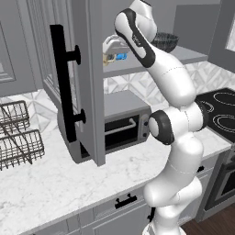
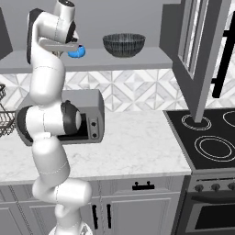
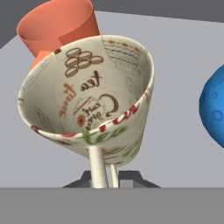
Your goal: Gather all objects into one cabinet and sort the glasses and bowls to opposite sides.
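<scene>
My gripper is shut on the thin handle of the cream mug, whose printed inside faces the hand camera. Right behind the mug stands the orange cup, close to it or touching. The bright-blue vessel sits to the right on the grey shelf. From the base, the gripper reaches into the open grey cabinet, with the blue vessel beside it. The dark-grey ribbed bowl rests further right on the same shelf, apart from the blue vessel and the gripper.
The cabinet door with its black bar handle stands open to the left of the arm. A grey microwave sits under the shelf, a wire dish rack at the left, a black cooktop at the right.
</scene>
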Available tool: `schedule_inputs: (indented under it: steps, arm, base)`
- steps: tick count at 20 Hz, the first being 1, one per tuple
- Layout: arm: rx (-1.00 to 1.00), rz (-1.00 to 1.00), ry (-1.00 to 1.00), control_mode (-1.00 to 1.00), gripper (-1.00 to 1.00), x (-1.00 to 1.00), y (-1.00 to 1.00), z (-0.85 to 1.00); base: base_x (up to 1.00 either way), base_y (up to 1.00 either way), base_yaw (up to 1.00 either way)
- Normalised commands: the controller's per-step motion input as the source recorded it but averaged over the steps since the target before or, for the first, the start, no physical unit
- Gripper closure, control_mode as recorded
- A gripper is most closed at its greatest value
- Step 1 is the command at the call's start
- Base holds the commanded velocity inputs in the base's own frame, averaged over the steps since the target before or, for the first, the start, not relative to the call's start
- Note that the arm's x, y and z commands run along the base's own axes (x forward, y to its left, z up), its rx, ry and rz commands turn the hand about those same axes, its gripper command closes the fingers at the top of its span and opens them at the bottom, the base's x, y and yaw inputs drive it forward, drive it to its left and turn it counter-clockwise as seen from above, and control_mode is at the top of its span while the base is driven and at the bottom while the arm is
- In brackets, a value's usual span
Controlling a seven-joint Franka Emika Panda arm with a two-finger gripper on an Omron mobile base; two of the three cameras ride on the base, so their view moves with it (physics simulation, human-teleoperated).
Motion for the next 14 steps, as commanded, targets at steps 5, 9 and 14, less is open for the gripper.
schedule_inputs:
  steps: [5, 9, 14]
  arm:
    - [0.00, 0.00, 0.00, -1.00, -1.00, 0.00, 0.05, -0.18]
    - [0.00, 0.00, 0.00, -1.00, -1.00, 0.00, 0.00, -0.16]
    - [0.01, 0.00, -0.01, -1.00, -1.00, -0.22, 0.01, -0.04]
  base:
    - [0.00, 0.00, 0.00]
    - [0.00, 0.00, 0.00]
    - [0.00, 0.00, 0.00]
